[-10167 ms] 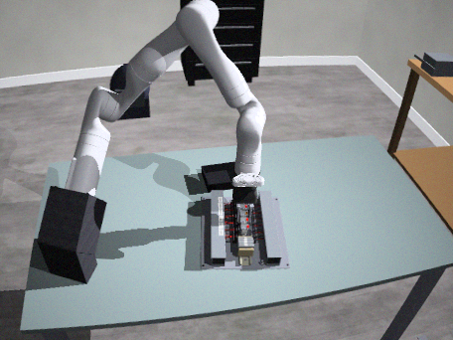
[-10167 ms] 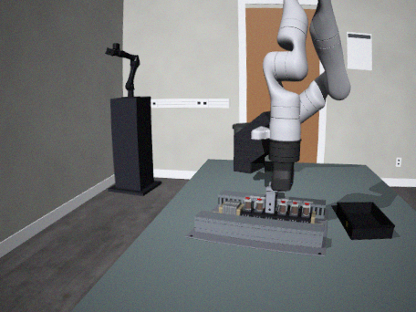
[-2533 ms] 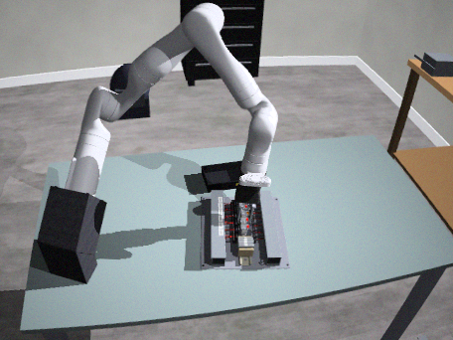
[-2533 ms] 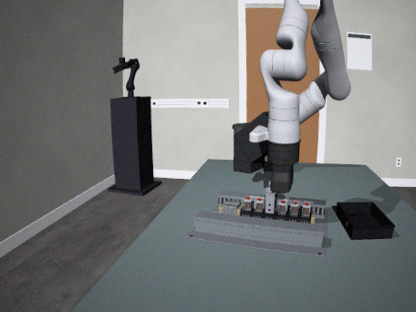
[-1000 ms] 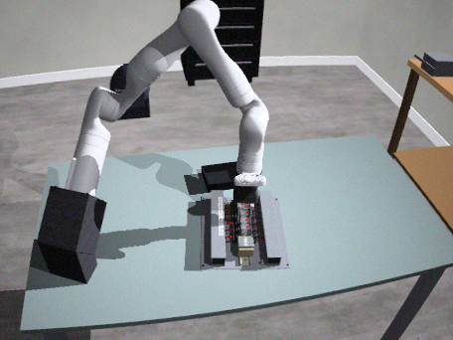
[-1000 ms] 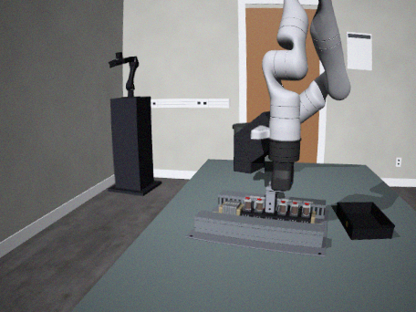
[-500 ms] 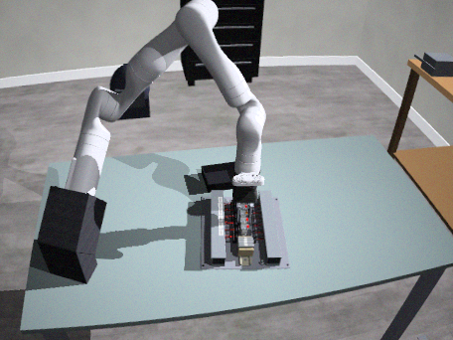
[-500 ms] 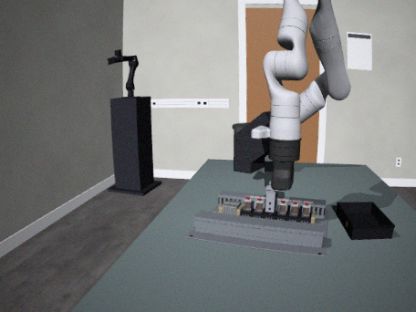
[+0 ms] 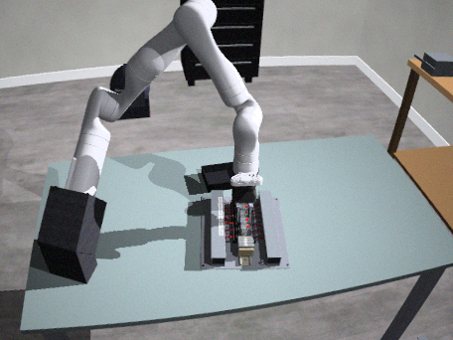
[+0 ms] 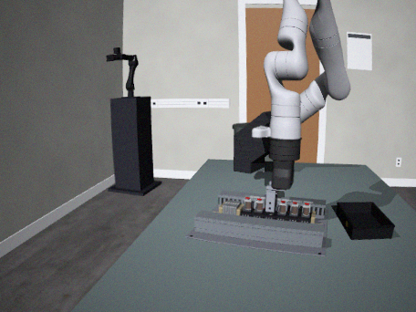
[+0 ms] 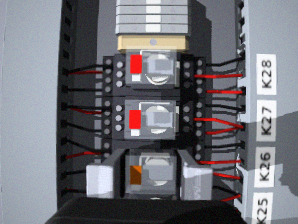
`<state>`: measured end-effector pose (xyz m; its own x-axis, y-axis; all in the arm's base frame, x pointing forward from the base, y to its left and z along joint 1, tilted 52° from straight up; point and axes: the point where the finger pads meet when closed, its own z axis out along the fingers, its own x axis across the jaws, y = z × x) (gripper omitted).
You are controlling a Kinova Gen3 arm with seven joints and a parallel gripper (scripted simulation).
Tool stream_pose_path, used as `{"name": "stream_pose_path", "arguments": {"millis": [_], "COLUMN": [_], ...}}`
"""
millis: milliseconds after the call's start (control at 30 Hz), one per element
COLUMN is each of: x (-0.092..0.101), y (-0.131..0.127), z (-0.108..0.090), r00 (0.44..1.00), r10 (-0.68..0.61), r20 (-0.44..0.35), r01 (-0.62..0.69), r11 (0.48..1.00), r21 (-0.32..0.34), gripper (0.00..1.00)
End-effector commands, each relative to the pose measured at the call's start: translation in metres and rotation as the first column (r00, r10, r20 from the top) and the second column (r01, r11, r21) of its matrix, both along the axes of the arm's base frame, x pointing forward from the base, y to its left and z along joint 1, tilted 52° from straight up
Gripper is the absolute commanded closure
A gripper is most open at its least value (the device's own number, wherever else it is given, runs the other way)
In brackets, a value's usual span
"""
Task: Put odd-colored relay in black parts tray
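The grey relay panel [image 9: 244, 230] lies flat on the table, also in the exterior view [image 10: 261, 223]. In the wrist view a row of relays stands in it. Two relays [image 11: 150, 66] [image 11: 150, 119] beside labels K28 and K27 have red buttons. The relay with the orange button [image 11: 152, 173] stands beside label K26. My gripper [image 11: 151, 166] [image 10: 271, 201] is open around this orange-button relay, one finger on each side. It comes straight down on the row. The black parts tray [image 10: 364, 220] sits on the table beside the panel, also in the top view [image 9: 219, 176].
The arm's black base [image 9: 70, 233] stands at the table's left corner. A wooden table [image 9: 432, 164] stands at the right. A black pedestal with a camera [image 10: 131, 143] and a dark cabinet [image 9: 224, 40] stand on the floor.
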<state>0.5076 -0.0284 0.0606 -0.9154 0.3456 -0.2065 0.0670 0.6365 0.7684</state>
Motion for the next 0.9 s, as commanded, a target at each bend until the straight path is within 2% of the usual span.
{"name": "stream_pose_path", "arguments": {"millis": [0, 867], "x": [0.0002, -0.0010], "y": [-0.0009, -0.0006], "z": [0.0002, 0.0001], "r00": [1.000, 0.999], "r10": [-0.002, -0.036], "r20": [0.001, 0.029], "r01": [0.002, 0.036], "r11": [1.000, 0.999], "r21": [-0.001, -0.003], "gripper": [1.00, 1.00]}}
